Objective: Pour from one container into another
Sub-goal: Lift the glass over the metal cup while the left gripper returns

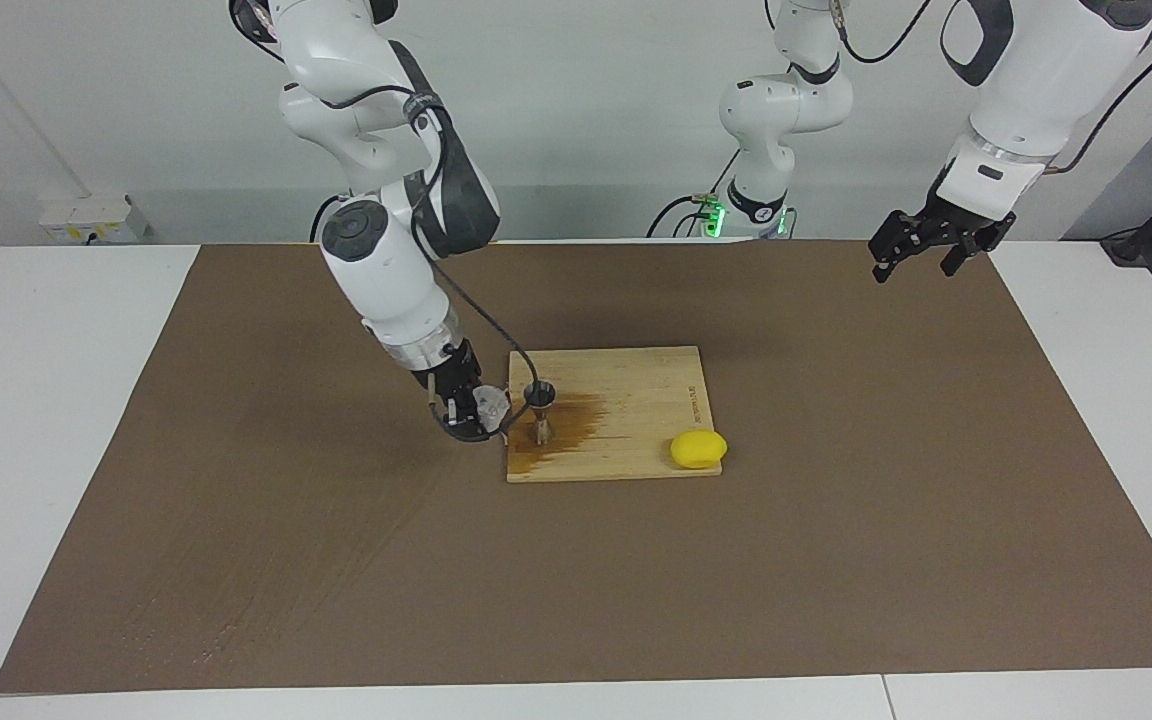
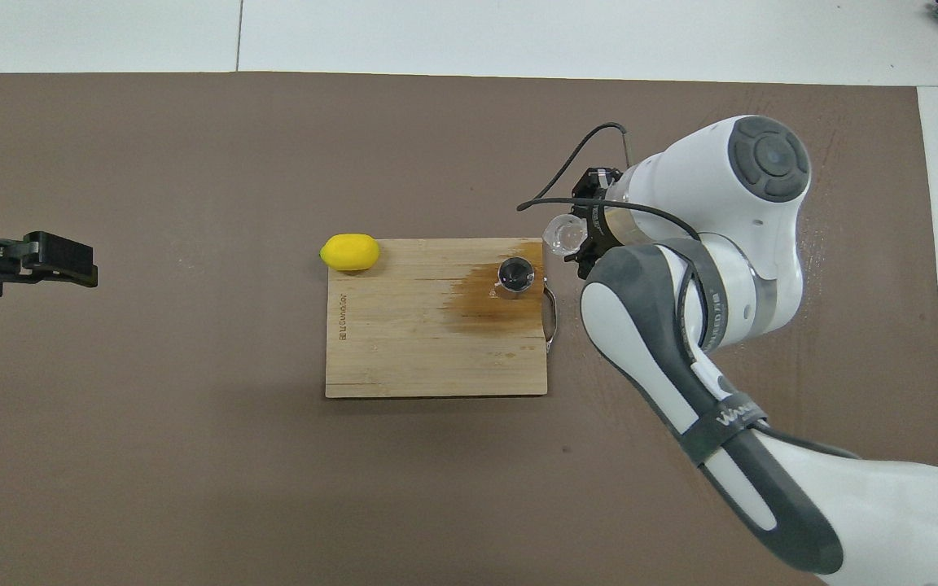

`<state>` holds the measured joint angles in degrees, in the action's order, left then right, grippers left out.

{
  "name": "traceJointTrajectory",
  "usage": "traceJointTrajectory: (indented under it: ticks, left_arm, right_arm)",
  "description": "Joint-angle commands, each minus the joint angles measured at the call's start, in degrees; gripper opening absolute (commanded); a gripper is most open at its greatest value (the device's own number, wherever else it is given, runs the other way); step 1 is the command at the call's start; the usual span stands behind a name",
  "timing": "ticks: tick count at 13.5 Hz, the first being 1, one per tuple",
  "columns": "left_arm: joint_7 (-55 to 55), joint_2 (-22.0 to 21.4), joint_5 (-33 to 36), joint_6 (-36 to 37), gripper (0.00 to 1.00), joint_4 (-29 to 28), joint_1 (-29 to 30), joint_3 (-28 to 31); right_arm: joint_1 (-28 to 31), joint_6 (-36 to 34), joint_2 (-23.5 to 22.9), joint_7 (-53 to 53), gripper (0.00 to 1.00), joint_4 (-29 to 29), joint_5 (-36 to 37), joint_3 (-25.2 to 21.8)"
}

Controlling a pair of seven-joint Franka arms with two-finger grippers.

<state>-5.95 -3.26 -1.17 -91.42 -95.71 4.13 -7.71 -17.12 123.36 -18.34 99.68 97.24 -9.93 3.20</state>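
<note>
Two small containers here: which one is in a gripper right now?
The clear plastic cup, held by the right gripper beside the cutting board. The steel jigger stands free on it.

1. A white table [image 1: 46, 330] fills the scene, and a large brown mat [image 1: 576, 580] covers most of its top.
2. A plain pale wall [image 1: 586, 120] rises at the robots' edge of the table.
3. A small white box [image 1: 91, 217] sits against that wall, near the mat's corner at the right arm's end.
4. Light is even, with soft shadows on the mat.
</note>
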Motion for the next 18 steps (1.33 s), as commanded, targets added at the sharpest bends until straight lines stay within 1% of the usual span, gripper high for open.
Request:
traceJointTrajectory:
  ticks: [1,6,7,8,10,15,16,18]
  left_arm:
    - [0.6,0.4,-1.6,6.3,1.0,5.4,1.3,-0.3]
    - [0.9,-0.1,-1.6,7.4,1.0,6.3,1.4,-0.6]
    - [0.9,-0.6,-1.6,6.3,1.0,4.7,1.2,-0.7]
    - [0.9,-2.1,-1.6,4.3,1.0,1.8,1.2,-0.8]
    - [1.0,-2.6,-1.6,2.6,1.0,-0.1,0.8,-0.8]
    - [0.9,-2.8,-1.6,3.4,1.0,-0.1,0.0,-0.6]
    - [0.9,-2.8,-1.6,3.3,1.0,-0.1,0.0,-0.6]
    - [0.5,-2.8,-1.6,3.2,1.0,0.1,0.3,-0.8]
  right_arm:
    - [-2.6,-2.5,-1.7,2.1,0.0,-3.9,6.7,-0.1]
    - [-5.9,-4.4,-1.4,2.4,0.0,-3.8,19.1,-0.1]
    - [-6.6,-5.1,-1.4,2.5,0.0,-3.8,20.7,-0.1]
    - [-6.8,-5.2,-1.3,2.5,0.0,-3.7,21.8,-0.1]
    - [-8.0,-5.1,-1.0,2.6,0.0,-2.9,24.6,0.0]
    - [-9.9,-5.1,-0.5,3.2,0.0,-2.1,29.4,-0.1]
    - [-10.0,-5.1,-0.1,3.6,0.0,-1.5,29.8,-0.1]
    - [-10.5,-4.7,0.7,3.6,0.0,0.0,33.2,0.0]
